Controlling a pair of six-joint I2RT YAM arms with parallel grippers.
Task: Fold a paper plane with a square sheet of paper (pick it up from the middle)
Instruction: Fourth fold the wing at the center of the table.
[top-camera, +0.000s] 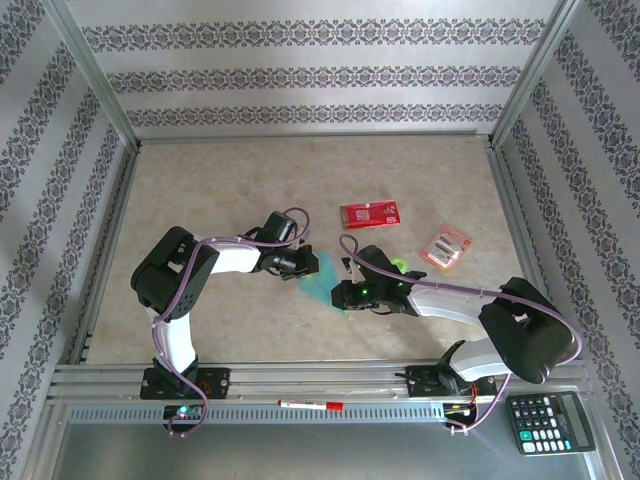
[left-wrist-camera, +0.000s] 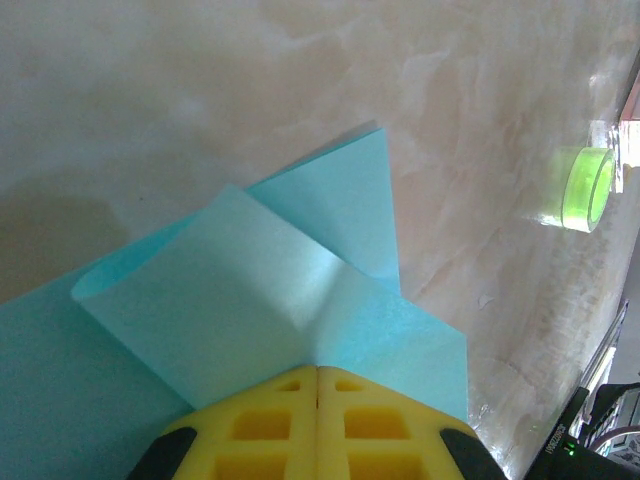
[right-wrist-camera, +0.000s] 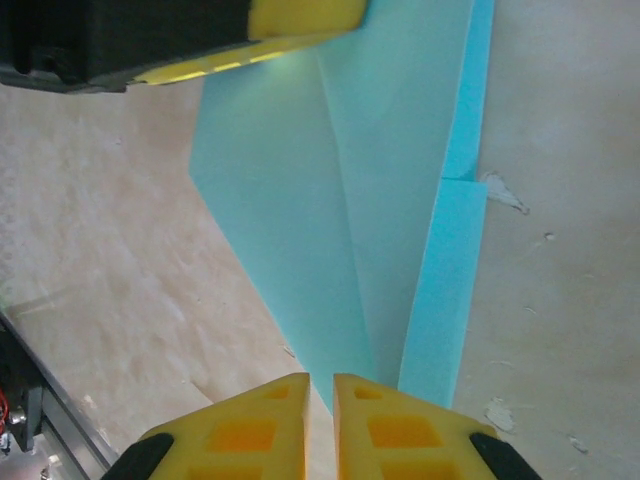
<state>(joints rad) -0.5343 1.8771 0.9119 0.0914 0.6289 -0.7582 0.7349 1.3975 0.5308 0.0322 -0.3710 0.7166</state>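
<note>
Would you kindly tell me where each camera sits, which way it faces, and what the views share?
Top external: above and behind the arms, looking down on the table; both arms show, left pincer and right pincer both at the blue paper.
Left wrist: on the left arm, looking along its yellow fingers over the paper toward the green ring.
Right wrist: on the right arm, looking past its fingers along the paper to the left pincer.
Shared: all see the paper; top and left wrist both see the ring.

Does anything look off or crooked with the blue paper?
On the blue paper, the folded flap ahead of the left gripper bows up in a rounded loop instead of lying creased flat.
</note>
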